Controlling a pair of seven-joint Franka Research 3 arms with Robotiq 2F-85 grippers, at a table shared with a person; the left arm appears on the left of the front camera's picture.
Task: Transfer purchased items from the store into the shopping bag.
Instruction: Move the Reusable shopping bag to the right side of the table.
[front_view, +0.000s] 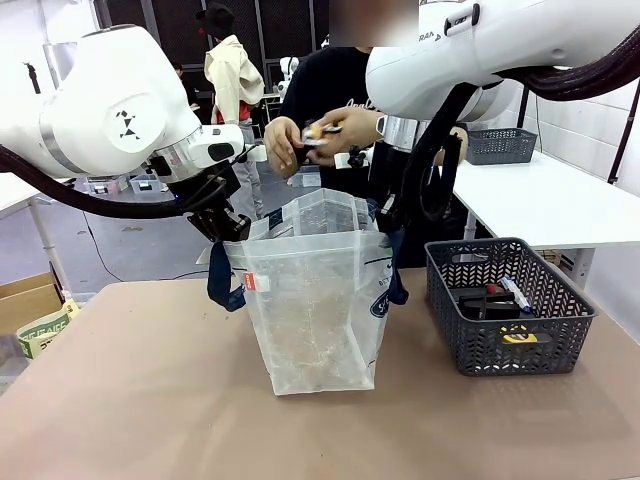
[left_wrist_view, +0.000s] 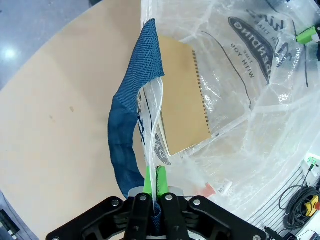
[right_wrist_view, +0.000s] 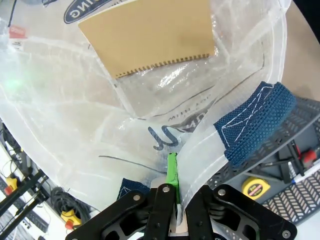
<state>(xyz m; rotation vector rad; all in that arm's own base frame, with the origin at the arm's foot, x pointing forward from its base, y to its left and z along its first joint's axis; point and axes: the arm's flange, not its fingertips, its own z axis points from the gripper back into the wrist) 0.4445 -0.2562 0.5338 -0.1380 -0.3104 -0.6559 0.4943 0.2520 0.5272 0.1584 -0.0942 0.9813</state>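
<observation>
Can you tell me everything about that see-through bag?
The shopping bag is crinkly, see-through whitish plastic with navy woven strap handles and a navy oval logo. It stands upright on the brown table with its mouth wide open. The left gripper and the right gripper each have their fingers shut on its rim, on opposite sides. A brown spiral notebook lies inside.
</observation>
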